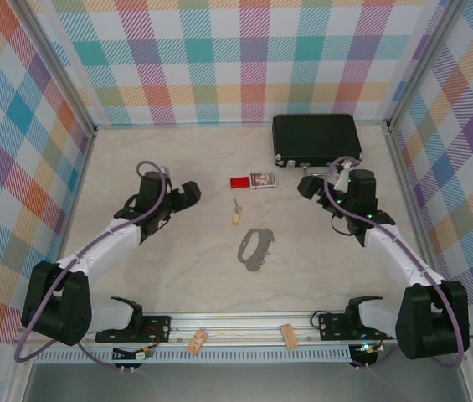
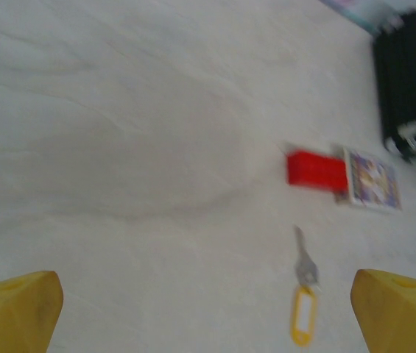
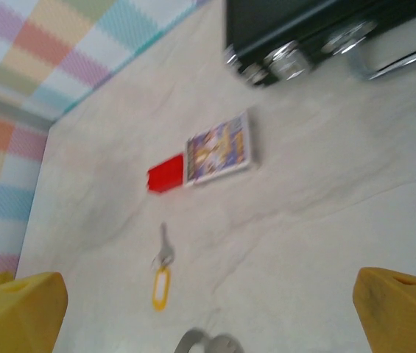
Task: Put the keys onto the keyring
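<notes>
The key (image 1: 236, 211), a short silver blade on a tan-yellow tag, lies flat mid-table. The grey oval keyring (image 1: 254, 248) rests just below and right of it, apart from it. My left gripper (image 1: 191, 196) hovers left of the key, open and holding nothing. My right gripper (image 1: 305, 186) hovers to the key's right, also open with nothing in it. In the left wrist view the key (image 2: 305, 266) lies ahead, toward the right yellow fingertip (image 2: 399, 309). The right wrist view has the key (image 3: 163, 257) ahead on the left and the keyring's top edge (image 3: 208, 343) at the bottom.
A black case (image 1: 316, 138) with a silver handle sits at the back right. A small red rectangle (image 1: 239, 182) and a printed card box (image 1: 262, 179) lie just beyond the key. Two tan wooden blocks (image 1: 197, 341) (image 1: 287, 336) rest on the front rail.
</notes>
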Available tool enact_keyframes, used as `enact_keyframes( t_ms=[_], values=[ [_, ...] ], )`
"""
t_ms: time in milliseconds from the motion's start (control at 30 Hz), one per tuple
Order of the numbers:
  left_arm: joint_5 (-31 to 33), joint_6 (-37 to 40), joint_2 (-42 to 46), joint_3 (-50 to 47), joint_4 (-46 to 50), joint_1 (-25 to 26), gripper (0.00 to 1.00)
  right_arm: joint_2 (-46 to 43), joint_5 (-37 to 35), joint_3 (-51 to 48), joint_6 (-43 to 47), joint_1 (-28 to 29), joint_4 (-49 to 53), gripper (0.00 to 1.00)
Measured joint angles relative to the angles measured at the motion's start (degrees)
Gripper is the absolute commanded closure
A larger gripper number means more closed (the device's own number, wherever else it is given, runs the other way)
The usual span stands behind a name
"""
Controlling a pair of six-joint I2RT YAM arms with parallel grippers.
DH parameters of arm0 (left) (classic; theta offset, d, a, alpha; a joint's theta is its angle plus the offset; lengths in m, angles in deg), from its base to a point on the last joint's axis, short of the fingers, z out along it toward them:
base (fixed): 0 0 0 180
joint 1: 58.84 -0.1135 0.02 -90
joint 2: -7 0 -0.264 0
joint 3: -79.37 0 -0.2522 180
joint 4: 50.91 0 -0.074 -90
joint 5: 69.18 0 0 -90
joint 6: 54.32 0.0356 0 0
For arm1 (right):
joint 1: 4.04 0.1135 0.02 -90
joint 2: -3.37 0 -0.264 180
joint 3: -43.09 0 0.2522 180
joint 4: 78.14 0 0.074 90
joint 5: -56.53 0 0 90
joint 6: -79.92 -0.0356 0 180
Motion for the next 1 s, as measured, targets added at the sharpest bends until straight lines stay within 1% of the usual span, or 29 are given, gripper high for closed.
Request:
enact_keyframes(
  t_ms=[100, 300, 400, 433, 467, 533, 667, 733, 833, 1000],
  values=[
    [-0.96, 0.13, -0.55, -0.63, -0.24, 4.92, 0.00, 0.00, 0.79, 0.00, 0.85, 3.61, 1.05, 0.01],
    [-1.62, 0.22, -1.29, -2.82, -0.28, 12.46, 0.01, -0.50, 0.72, -0.94, 2.80, 7.15, 3.65, 0.01],
    [-2.03, 0.22, -1.36, -3.30, -1.46, 15.04, 0.01, -0.74, 0.57, -2.01, 4.72, 9.68, 5.22, 0.15],
    [-2.16, 0.22, -1.38, -3.65, -2.05, 15.67, 0.01, -0.66, 0.37, -2.16, 5.11, 10.38, 5.81, 0.22],
    [-2.45, 0.22, -1.38, -4.22, -2.82, 16.33, 0.01, -0.20, 0.31, -2.19, 5.73, 11.13, 6.36, 0.25],
    [-2.89, 0.22, -1.51, -4.98, -3.80, 17.20, 0.00, 1.68, 0.11, -2.16, 6.71, 12.44, 6.86, 0.34],
    [-3.43, 0.28, -3.04, -5.27, -5.01, 18.23, 0.00, 8.11, -0.24, -1.42, 8.04, 14.82, 9.18, 0.39],
    [-3.43, 0.42, -3.74, -5.27, -5.07, 18.62, 0.00, 10.67, -0.68, -0.87, 8.59, 15.89, 10.12, 0.45],
    [-3.45, 0.42, -4.00, -5.42, -5.64, 18.97, 0.00, 13.49, -1.64, 0.52, 9.22, 17.09, 11.26, 0.52],
    [-3.63, 0.42, -3.98, -6.23, -6.93, 19.21, 0.00, 17.27, -2.54, 3.15, 10.34, 17.75, 11.72, 0.57]
  ],
)
